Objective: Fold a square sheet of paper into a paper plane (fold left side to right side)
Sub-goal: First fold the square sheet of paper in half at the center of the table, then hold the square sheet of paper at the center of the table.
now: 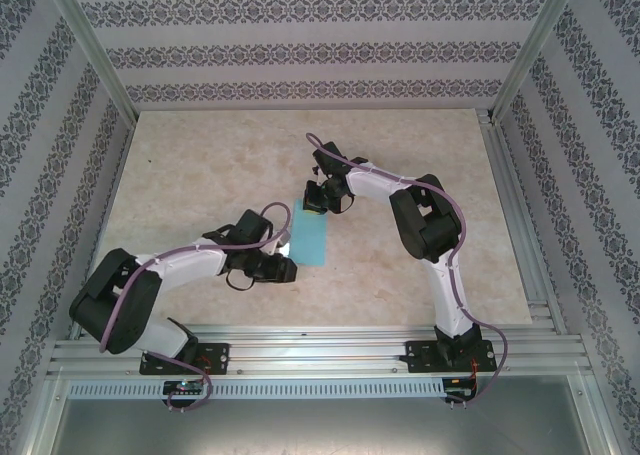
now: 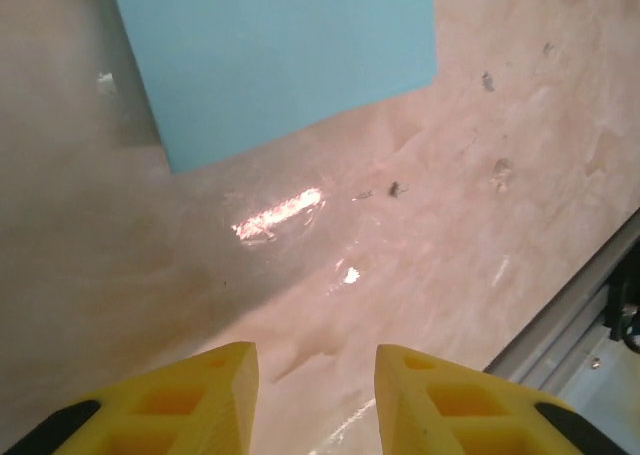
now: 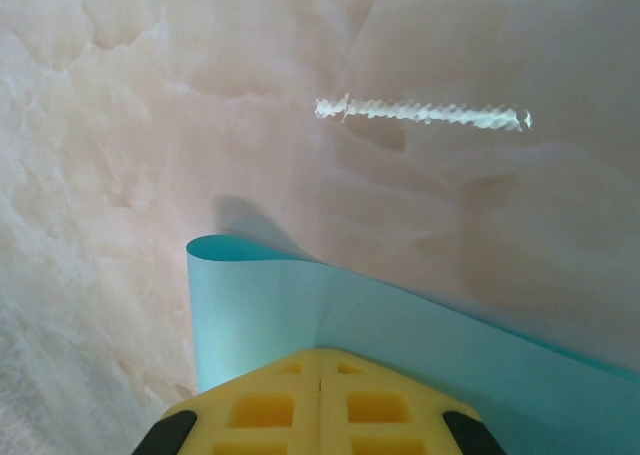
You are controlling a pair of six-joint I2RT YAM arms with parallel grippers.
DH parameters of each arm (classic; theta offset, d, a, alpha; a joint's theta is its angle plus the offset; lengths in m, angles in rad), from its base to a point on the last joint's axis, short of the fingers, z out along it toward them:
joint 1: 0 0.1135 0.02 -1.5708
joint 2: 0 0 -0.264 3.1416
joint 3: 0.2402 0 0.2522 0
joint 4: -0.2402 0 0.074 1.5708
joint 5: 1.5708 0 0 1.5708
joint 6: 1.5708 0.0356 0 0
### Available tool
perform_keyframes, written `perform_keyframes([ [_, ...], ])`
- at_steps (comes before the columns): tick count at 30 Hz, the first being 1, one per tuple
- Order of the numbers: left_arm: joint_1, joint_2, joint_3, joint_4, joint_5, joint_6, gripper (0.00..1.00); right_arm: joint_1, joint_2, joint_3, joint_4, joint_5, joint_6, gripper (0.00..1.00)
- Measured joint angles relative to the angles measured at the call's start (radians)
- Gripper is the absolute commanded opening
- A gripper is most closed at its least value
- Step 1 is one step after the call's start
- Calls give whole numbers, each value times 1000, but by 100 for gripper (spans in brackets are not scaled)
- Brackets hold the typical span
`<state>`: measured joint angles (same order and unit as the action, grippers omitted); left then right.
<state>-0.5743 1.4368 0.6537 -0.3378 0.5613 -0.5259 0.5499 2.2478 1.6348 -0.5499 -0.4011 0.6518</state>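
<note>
Sheet of paper, light blue, lies on the table with one edge curled up at the right pincer, whose fingers are squeezed shut on it. The left pincer hangs with its fingers apart, holding nothing. The paper lies just ahead of it. Only the right pincer holds the paper down, so I think it could slide and the fold would go crooked.

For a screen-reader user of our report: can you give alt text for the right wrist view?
The right gripper, its yellow fingers closed together, appears to pinch the edge of the light-blue sheet of paper, which curls up off the marbled beige table. A glare streak lies beyond.
</note>
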Motion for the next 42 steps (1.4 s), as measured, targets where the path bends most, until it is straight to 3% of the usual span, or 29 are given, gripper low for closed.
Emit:
perform_keyframes([
  [5,105,-17,119,-16,37,-14,31,0,0,0,0,0,0,4],
  [11,115,161,250,1,85,-3,29,0,0,0,0,0,-8,4],
  [20,115,325,256,31,111,-3,27,0,0,0,0,0,-18,4],
  [30,114,360,256,32,95,13,27,0,0,0,0,0,-19,6],
  [36,113,360,249,40,89,24,26,-1,-7,6,-12,13,-28,13],
  [39,112,360,240,55,89,24,26,-14,-39,5,-34,34,-43,18],
  [42,112,355,229,72,90,24,26,-29,-134,-31,-29,45,-48,15],
])
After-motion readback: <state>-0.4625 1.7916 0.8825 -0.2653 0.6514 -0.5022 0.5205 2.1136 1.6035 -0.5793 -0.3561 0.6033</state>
